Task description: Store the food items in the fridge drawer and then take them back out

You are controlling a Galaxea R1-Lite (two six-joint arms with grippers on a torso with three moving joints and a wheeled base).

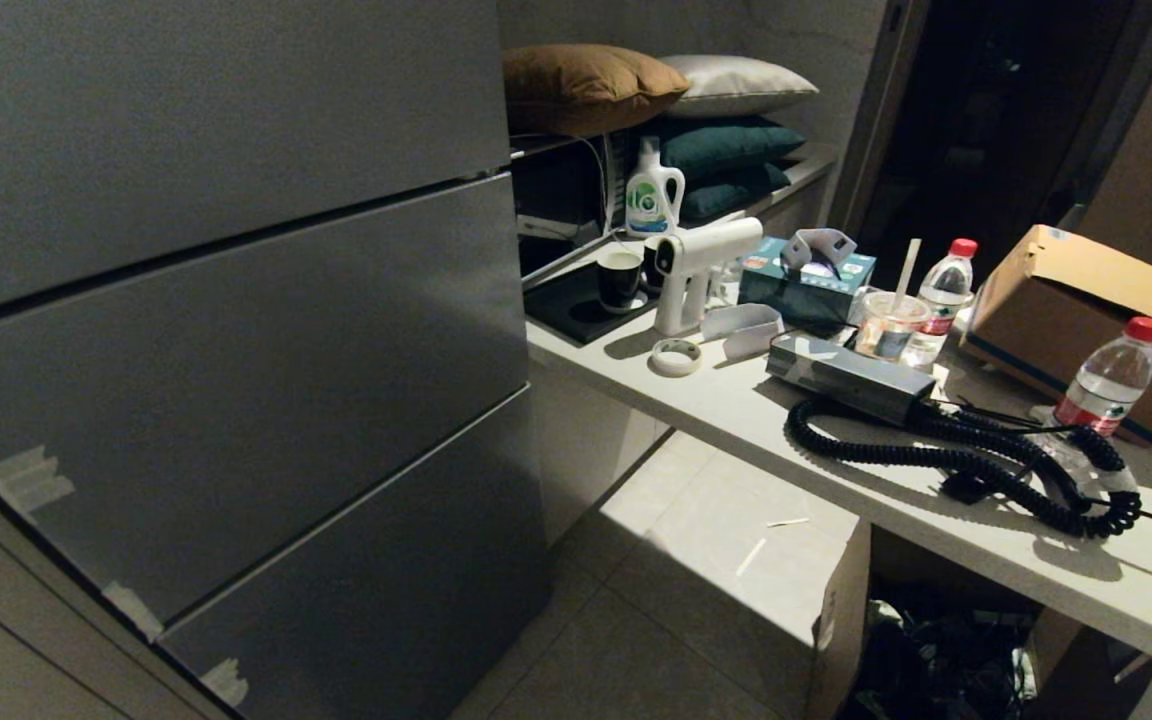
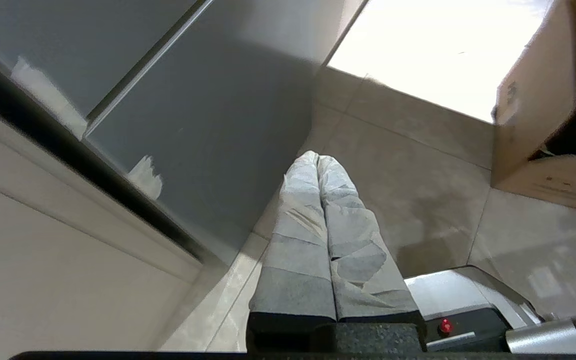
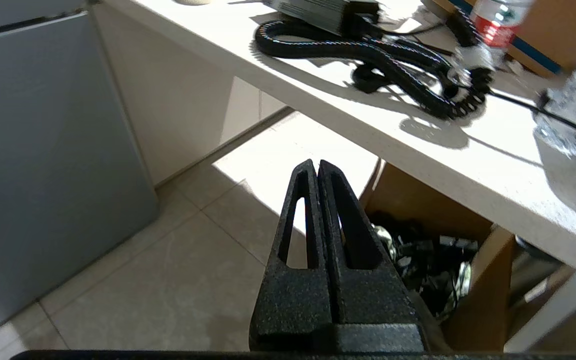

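Hanging empty over the floor tiles, your left gripper (image 2: pixel 317 159) and right gripper (image 3: pixel 314 165) are both clenched; the fridge drawer (image 1: pixel 236 400) sits pushed in beside the left one.

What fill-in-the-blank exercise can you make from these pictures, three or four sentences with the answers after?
1. The fridge drawer with tape scraps on its grey front is ____.
2. The left gripper hangs over the floor with its fingers ____.
3. The right gripper holds ____.
4. The coiled black cable lies on the ____.

Missing words: closed; shut; nothing; counter
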